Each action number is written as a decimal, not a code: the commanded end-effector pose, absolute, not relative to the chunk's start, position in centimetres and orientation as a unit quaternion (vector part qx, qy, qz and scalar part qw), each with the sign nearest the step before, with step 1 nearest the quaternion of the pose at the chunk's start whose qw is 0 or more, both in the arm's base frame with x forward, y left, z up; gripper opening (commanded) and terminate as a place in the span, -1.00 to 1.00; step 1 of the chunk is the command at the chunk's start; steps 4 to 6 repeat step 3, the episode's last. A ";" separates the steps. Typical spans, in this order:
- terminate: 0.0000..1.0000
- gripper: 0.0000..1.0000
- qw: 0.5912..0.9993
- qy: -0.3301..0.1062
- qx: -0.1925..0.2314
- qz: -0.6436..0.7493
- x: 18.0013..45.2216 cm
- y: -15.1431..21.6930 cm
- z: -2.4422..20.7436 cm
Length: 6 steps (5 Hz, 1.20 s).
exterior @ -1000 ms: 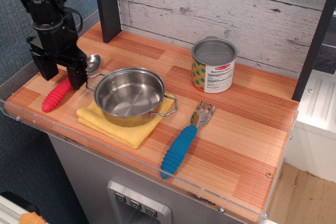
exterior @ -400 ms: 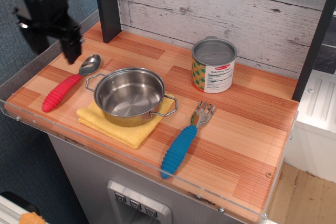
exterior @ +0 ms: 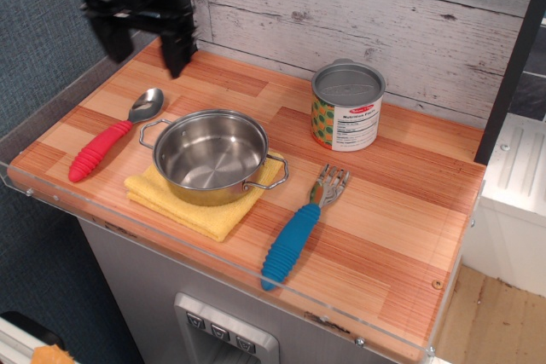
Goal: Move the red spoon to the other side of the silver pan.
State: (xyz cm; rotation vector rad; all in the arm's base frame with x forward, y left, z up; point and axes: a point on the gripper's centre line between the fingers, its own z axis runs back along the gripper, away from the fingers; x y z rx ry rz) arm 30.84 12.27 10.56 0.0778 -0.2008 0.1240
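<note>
At the far left the red spoon (exterior: 109, 137) lies flat on the wooden counter (exterior: 401, 210), bowl toward the back, just beside the silver pan's left loop handle, where it lay a second ago. The gripper (exterior: 141, 44), which was low over it then, has lifted away empty toward the back-left corner, its jaws apart. I judge the spoon set down on this side. The silver pan (exterior: 210, 155) sits empty on a yellow cloth (exterior: 192, 206); rightward, the tin can (exterior: 346, 106) keeps its lid, beyond the blue-handled fork (exterior: 300, 228).
</note>
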 end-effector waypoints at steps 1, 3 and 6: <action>-1.00 1.00 0.983 -0.154 0.048 0.092 34.2 9.7 14.1; 1.00 1.00 0.988 -0.140 0.031 0.064 35.2 8.6 14.1; 1.00 1.00 0.988 -0.140 0.031 0.064 35.2 8.6 14.1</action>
